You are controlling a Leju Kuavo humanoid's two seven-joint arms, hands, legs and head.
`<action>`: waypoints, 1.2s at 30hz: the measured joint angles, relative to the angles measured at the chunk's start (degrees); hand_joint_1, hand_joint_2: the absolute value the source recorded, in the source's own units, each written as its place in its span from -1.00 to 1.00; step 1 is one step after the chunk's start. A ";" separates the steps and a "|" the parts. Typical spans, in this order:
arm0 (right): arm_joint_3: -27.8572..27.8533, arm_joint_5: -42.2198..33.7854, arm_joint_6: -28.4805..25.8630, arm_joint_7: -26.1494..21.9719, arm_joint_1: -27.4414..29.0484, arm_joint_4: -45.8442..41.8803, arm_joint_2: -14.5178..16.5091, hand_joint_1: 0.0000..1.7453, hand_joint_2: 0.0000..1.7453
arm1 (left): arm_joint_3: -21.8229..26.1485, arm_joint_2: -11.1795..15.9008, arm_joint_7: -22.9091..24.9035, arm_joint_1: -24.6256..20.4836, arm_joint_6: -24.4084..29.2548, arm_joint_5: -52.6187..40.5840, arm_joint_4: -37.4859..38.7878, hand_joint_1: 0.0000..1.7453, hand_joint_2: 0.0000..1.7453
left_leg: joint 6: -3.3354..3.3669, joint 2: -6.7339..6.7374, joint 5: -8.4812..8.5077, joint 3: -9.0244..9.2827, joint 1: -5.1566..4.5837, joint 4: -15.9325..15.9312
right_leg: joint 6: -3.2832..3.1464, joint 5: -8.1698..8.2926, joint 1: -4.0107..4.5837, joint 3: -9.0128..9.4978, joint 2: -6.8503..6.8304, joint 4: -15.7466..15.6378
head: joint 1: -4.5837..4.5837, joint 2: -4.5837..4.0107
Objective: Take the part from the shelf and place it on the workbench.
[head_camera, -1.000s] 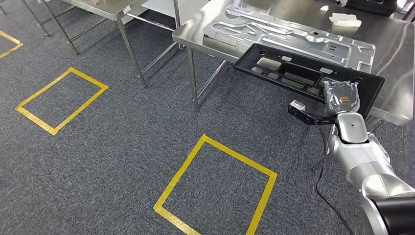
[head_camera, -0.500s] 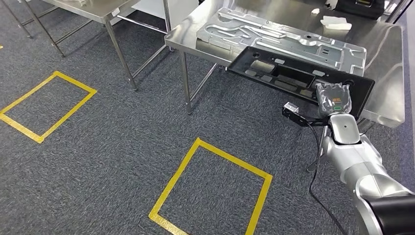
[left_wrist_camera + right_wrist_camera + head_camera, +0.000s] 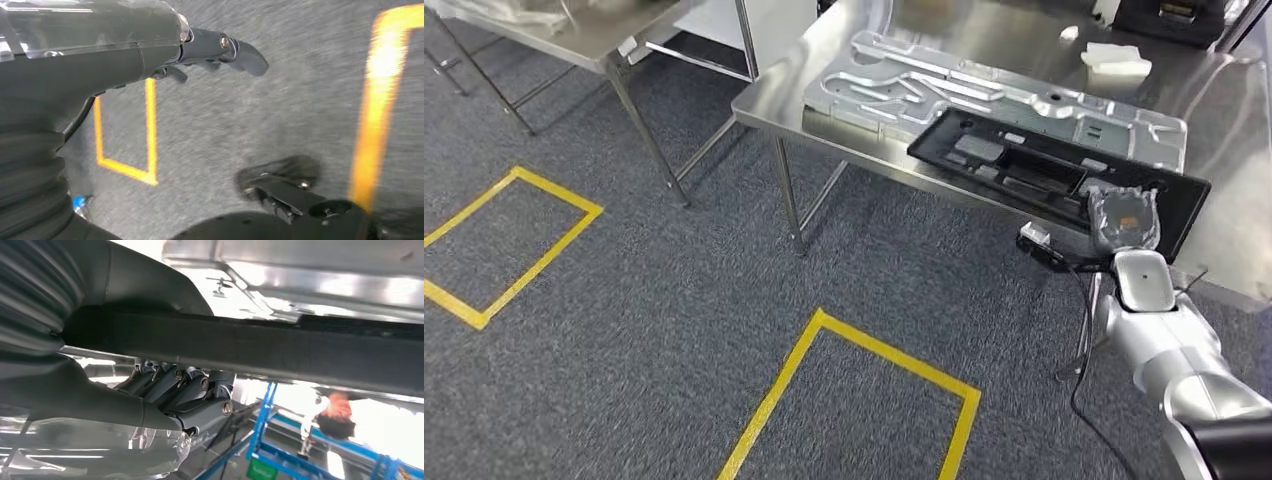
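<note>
Right hand (image 3: 1123, 220): grips the near edge of the flat black plastic part (image 3: 1044, 170).
Part: long, with holes, partly over the shiny metal surface (image 3: 864, 150), ahead of the hand.
Left hand (image 3: 210, 47): holds nothing, fingers loose, over grey carpet (image 3: 674, 300).

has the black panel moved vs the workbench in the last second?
Yes. The black panel, held by the right hand, now reaches further over the workbench, overlapping more of the silver plate lying there.

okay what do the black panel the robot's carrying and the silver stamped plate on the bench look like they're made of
Black panel: probably moulded plastic, matte, with rectangular cut-outs and no glare. Silver plate: looks like pressed sheet metal, perhaps aluminium or steel, given its bright reflections and raised ribs. The right hand holds the panel's near edge.
</note>
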 joint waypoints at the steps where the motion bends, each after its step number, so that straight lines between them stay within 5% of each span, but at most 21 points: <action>1: 0.00 0.01 -0.02 0.02 0.21 0.02 -0.02 1.00 1.00 | -0.01 0.00 0.02 0.02 0.04 0.02 0.00 -1.00 1.00 | -0.31 -0.04 -0.60 -3.38 0.06 4.20 | -0.16 -1.12 -0.03 1.45 0.12 -0.24 | -0.01 0.00; 4: 0.04 0.13 -0.03 -0.02 1.32 0.05 0.17 1.00 1.00 | 0.01 0.07 0.11 0.53 0.23 0.02 0.00 -1.00 1.00 | -0.36 -0.05 -8.40 -11.25 -0.03 7.70 | -0.27 -4.74 -0.37 6.20 0.71 -0.56 | 0.01 0.00; 5: 0.06 0.16 -0.04 -0.03 1.64 0.05 0.25 1.00 1.00 | 0.01 0.10 0.12 0.71 0.31 0.01 0.00 -1.00 1.00 | -0.14 -0.05 -9.92 -12.89 -0.12 6.22 | -0.18 -5.96 -0.51 7.81 0.92 -0.60 | 0.00 0.00; 6: 0.07 0.19 -0.04 -0.02 1.94 0.05 0.28 1.00 1.00 | 0.01 0.13 0.11 0.87 0.37 -0.01 0.00 -1.00 1.00 | 0.21 -0.05 -9.11 -14.20 -0.28 3.65 | -0.06 -7.22 -0.62 9.45 1.06 -0.65 | 0.00 0.00; 7: 0.09 0.20 -0.04 0.01 2.29 0.05 0.31 1.00 1.00 | 0.01 0.16 0.09 1.05 0.43 -0.03 0.00 -1.00 1.00 | 0.73 -0.07 -5.14 -15.18 -0.50 0.20 | 0.08 -8.50 -0.66 10.94 1.11 -0.74 | 0.00 0.00; 10: 0.21 0.21 -0.15 0.04 3.24 0.07 0.57 1.00 1.00 | 0.01 0.46 -0.02 1.72 0.55 -0.10 0.00 -1.00 1.00 | 2.25 -0.52 10.96 -15.78 -1.36 -7.41 | 1.04 -11.62 -0.50 14.61 1.57 -1.43 | 0.00 0.00; 11: 0.25 0.18 -0.19 0.02 3.18 -0.14 0.59 1.00 1.00 | 0.01 0.55 -0.08 1.76 0.60 -0.14 0.00 -1.00 1.00 | 2.58 -0.63 12.40 -15.28 -1.52 -8.06 | 1.50 -11.68 -0.47 15.31 1.76 -1.28 | 0.01 0.00; 12: 0.27 0.09 -0.18 -0.15 2.82 -0.46 0.51 1.00 1.00 | 0.01 0.55 -0.14 1.60 0.64 -0.16 0.00 -1.00 1.00 | 2.86 -0.58 11.68 -14.41 -1.55 -8.35 | 1.93 -10.95 -0.52 15.22 1.88 -0.44 | -0.01 0.00; 15: 0.30 -0.30 0.39 -1.09 1.10 -1.20 0.17 1.00 1.00 | -0.01 0.51 -0.25 0.95 0.70 -0.21 0.00 -1.00 1.00 | 3.69 -0.52 10.14 -10.85 -1.30 -10.78 | 2.49 -6.74 -0.66 10.02 1.17 8.94 | 0.00 0.00; 16: 0.33 -0.51 0.88 -1.47 0.64 -1.23 0.15 1.00 1.00 | -0.01 0.50 -0.26 0.87 0.70 -0.22 0.00 -1.00 1.00 | 3.80 -0.63 9.50 -9.37 -1.20 -11.54 | 2.50 -6.93 -0.64 7.49 0.92 12.28 | 0.03 0.00; 18: 0.45 -1.33 2.63 -2.58 -0.13 -1.32 0.10 1.00 1.00 | 0.00 0.50 -0.26 0.90 0.70 -0.27 0.00 -1.00 1.00 | 3.82 -0.90 7.80 -6.15 -1.17 -12.83 | 2.55 -11.24 -0.55 3.26 0.84 15.37 | 0.04 0.00; 20: 0.63 -1.98 4.79 -3.47 -1.12 -1.50 0.08 1.00 1.00 | 0.01 0.50 -0.25 1.08 0.71 -0.31 0.00 -1.00 1.00 | 3.67 -1.23 5.81 -2.59 -1.17 -13.83 | 2.70 -16.19 -0.55 0.57 0.81 13.73 | 0.04 0.00; 21: 0.71 -1.96 5.77 -3.54 -1.83 -1.60 0.08 1.00 1.00 | 0.02 0.50 -0.26 1.15 0.77 -0.29 0.00 -1.00 1.00 | 3.55 -1.36 4.68 -0.76 -1.17 -14.15 | 2.81 -16.50 -0.60 -0.26 0.77 11.33 | 0.04 0.00; 22: 0.80 -1.86 6.65 -3.51 -2.57 -1.65 0.08 1.00 1.00 | 0.03 0.50 -0.28 1.20 0.86 -0.25 0.00 -1.00 1.00 | 3.39 -1.47 3.47 1.02 -1.17 -14.33 | 2.88 -13.95 -0.69 -0.76 0.66 7.97 | 0.03 0.00; 25: 1.49 -1.69 8.45 -3.47 -3.53 -1.51 0.01 1.00 1.00 | 0.24 0.50 -0.36 1.43 1.23 0.05 0.09 -1.00 1.00 | 2.54 -1.87 -0.36 5.49 -1.08 -14.26 | 2.30 1.99 -0.29 -0.87 -0.25 -1.20 | -0.04 -0.01; 26: 1.76 -1.78 8.65 -3.59 -3.48 -1.51 -0.02 1.00 1.00 | 0.37 0.50 -0.33 1.38 1.31 0.20 0.13 -1.00 1.00 | 2.13 -2.01 -1.30 6.68 -0.95 -14.26 | 1.77 4.34 0.06 -0.36 -0.40 -1.88 | 0.05 -0.01; 28: 2.15 -2.17 8.74 -3.91 -4.12 -1.84 0.06 1.00 1.00 | 0.66 0.42 -0.23 0.88 1.38 0.47 0.17 -1.00 1.00 | 1.24 -2.04 -0.78 6.23 -0.66 -10.91 | 0.64 3.24 0.58 0.88 -0.21 -1.34 | 0.18 -0.01; 30: 2.33 -3.59 8.58 -4.53 -5.36 -2.55 0.22 1.00 1.00 | 0.96 0.29 -0.22 0.49 1.21 0.83 0.21 -1.00 1.00 | 0.68 -1.65 0.20 1.81 -0.46 -3.31 | -0.36 2.17 0.47 1.66 -0.10 -1.65 | 0.23 -0.01; 32: 2.23 -7.00 9.46 -6.18 -5.93 -3.27 0.30 1.00 1.00 | 1.26 0.22 -0.37 0.25 0.98 1.40 0.22 -1.00 1.00 | 0.35 -1.27 -3.29 -3.05 -0.28 3.27 | -0.94 1.43 0.34 2.31 0.14 -1.86 | 0.17 -0.01; 34: 1.93 -10.91 11.50 -8.31 -5.36 -3.65 0.21 1.00 1.00 | 1.69 0.19 -0.79 0.20 0.88 2.25 0.22 -1.00 1.00 | -0.01 -1.17 -6.90 -6.86 0.02 6.78 | -0.86 0.82 0.31 2.86 0.39 -1.80 | 0.16 -0.01; 36: 1.68 -13.76 12.93 -9.93 -3.87 -4.11 -0.05 1.00 1.00 | 2.51 0.19 -1.50 0.19 1.01 3.68 0.22 -1.00 1.00 | -0.40 -0.99 -4.84 -8.55 0.37 5.50 | -0.40 0.21 0.10 3.51 0.51 -1.64 | 0.17 -0.01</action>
